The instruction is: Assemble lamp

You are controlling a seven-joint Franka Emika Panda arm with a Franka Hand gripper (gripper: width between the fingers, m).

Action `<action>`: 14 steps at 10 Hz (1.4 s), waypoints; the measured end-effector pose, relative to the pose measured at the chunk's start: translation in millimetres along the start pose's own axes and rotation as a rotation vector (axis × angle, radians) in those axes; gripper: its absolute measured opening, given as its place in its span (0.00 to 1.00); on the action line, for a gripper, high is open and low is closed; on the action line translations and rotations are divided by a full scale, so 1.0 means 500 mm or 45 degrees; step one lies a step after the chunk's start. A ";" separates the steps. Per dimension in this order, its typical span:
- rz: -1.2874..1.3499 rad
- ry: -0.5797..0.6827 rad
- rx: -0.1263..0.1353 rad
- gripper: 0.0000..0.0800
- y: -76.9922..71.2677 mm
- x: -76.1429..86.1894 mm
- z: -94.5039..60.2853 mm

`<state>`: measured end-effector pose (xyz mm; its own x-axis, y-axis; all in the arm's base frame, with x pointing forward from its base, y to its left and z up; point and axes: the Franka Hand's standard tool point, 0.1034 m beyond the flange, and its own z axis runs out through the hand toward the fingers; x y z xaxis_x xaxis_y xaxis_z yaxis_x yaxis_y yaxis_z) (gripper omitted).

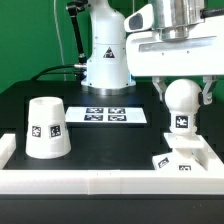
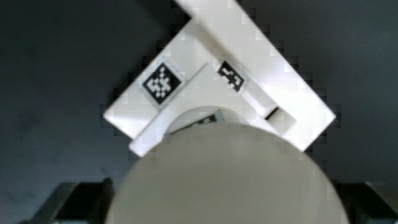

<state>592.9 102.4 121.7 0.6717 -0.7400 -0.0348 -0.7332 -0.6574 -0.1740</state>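
Matte white bulb (image 1: 181, 97) on tagged stem, upright over the small square base (image 1: 186, 160), near the marker board (image 1: 108, 115) on the exterior view's right; tagged cone shade (image 1: 45, 128) wide end down on the black table (image 1: 110, 148), off that board's left end. Tool (image 1: 182, 95) vertical above, pinching the bulb's sides.

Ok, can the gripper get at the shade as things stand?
Probably not yet. The shade stands alone with nothing crowding it at the exterior view's left, but the gripper is shut on the bulb above the base at the right. It would have to release that first.
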 end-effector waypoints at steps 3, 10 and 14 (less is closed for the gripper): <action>0.291 -0.035 0.014 0.72 -0.005 0.010 0.003; 0.260 -0.035 0.025 0.87 -0.007 0.012 0.006; -0.171 -0.020 0.034 0.87 -0.005 0.007 0.009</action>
<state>597.7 102.1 117.8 0.7652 -0.6433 -0.0246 -0.6338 -0.7461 -0.2041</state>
